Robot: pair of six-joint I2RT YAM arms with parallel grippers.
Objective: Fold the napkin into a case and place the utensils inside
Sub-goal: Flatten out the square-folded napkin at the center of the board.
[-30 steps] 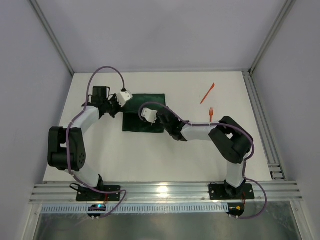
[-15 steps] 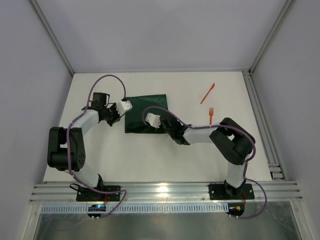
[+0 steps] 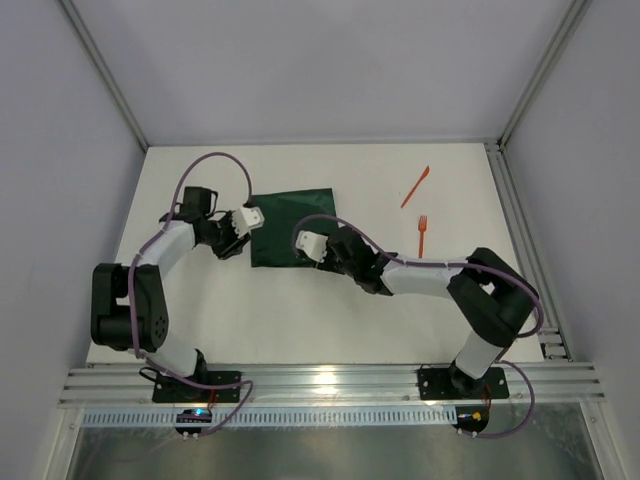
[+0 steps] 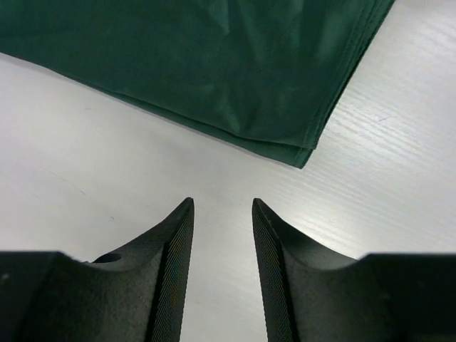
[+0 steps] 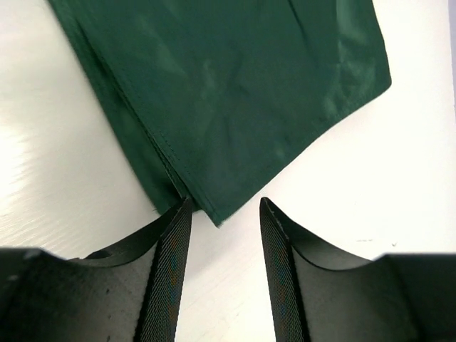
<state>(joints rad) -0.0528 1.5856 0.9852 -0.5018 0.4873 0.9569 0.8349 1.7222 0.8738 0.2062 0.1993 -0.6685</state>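
The dark green napkin (image 3: 290,228) lies flat on the table as a folded, layered rectangle. My left gripper (image 3: 237,248) is open and empty just off its near left corner; in the left wrist view the napkin (image 4: 214,64) lies ahead of that gripper (image 4: 222,203), with bare table between. My right gripper (image 3: 323,262) is open and empty at the near right corner; in the right wrist view the napkin's (image 5: 228,92) corner tip sits right at that gripper's (image 5: 226,203) fingertips. The orange knife (image 3: 415,187) and orange fork (image 3: 422,232) lie far right, apart from both grippers.
The white table (image 3: 300,320) is bounded by a metal rail (image 3: 520,240) on the right and grey walls behind and at the sides. The purple cables (image 3: 215,160) loop above the arms.
Both grippers have drawn back off the napkin toward its near corners. The napkin now lies flat and released. The right arm's elbow has swung out to the right.
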